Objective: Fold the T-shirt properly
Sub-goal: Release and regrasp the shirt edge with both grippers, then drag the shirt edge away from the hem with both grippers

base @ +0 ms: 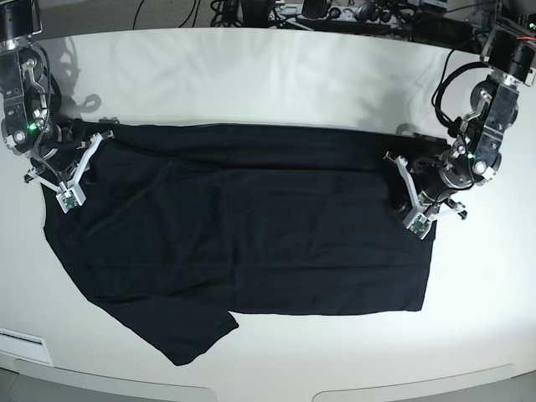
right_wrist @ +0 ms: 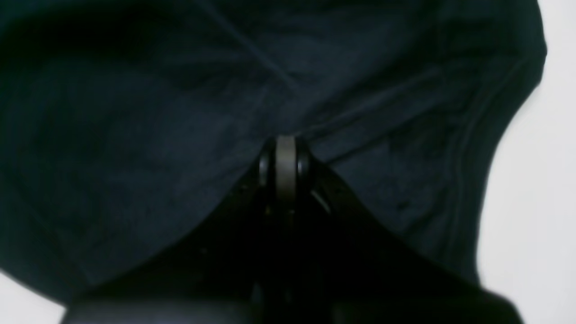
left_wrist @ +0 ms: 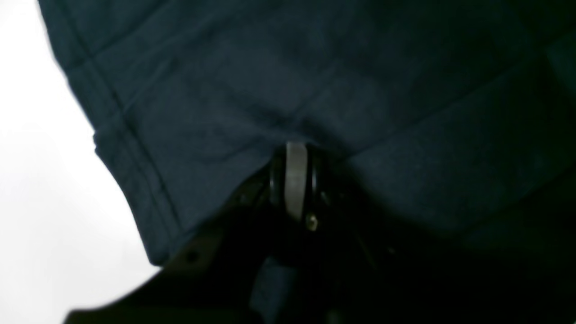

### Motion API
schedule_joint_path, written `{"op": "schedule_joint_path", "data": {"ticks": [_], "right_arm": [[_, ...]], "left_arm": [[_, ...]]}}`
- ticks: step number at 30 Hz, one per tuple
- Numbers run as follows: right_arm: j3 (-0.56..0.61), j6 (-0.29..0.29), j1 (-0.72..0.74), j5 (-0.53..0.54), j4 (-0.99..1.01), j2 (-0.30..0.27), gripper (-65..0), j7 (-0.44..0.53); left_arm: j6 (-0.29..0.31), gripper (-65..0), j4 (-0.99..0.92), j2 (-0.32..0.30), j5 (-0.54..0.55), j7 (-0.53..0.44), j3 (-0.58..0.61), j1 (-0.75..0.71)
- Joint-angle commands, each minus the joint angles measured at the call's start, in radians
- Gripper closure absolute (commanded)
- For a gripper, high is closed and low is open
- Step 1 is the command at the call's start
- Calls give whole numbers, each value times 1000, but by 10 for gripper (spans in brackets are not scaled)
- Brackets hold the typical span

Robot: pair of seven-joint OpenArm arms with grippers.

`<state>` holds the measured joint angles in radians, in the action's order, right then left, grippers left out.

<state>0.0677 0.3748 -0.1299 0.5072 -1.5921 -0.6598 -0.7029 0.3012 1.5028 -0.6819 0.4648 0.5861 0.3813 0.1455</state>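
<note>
White table (base: 276,75): T-shirt (base: 243,234) pinched between both fingers' tips.

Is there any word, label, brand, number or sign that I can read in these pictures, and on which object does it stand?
None can be read.
T-shirt: plain black cloth, no print or label visible in any view.
Table: white, no writing.
Items behind the table's far edge: too small and blurred to read.

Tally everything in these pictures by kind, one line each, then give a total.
T-shirt: 1, black
Table: 1, white
Grippers: 2, the left gripper and the right gripper, each shut on the shirt
Total: 4
</note>
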Motion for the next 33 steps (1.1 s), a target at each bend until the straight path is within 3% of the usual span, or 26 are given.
{"op": "schedule_joint_path", "data": {"ticks": [1,5,9,15,19,33], "right_arm": [[-6,17,23,-5,24,-5,0,-27],[-8,43,-3,14,42,-2,0,-51],[-33,18,-105,36,-27,-8,0,-106],[-110,0,-259,39,-182,-8,0,-106],[-174,0,-361,35,-268,-8,0,-106],[-278,2,-575,-13,-333,-8,0,-103]], "left_arm": [[43,0,-14,8,7,78,5,-1],[81,0,-5,12,20,131,5,-9],[82,0,47,-43,19,182,5,-59],[84,0,108,-115,23,187,4,-106],[84,0,166,-153,76,251,4,-153],[-37,0,424,-290,75,316,4,-349]]}}
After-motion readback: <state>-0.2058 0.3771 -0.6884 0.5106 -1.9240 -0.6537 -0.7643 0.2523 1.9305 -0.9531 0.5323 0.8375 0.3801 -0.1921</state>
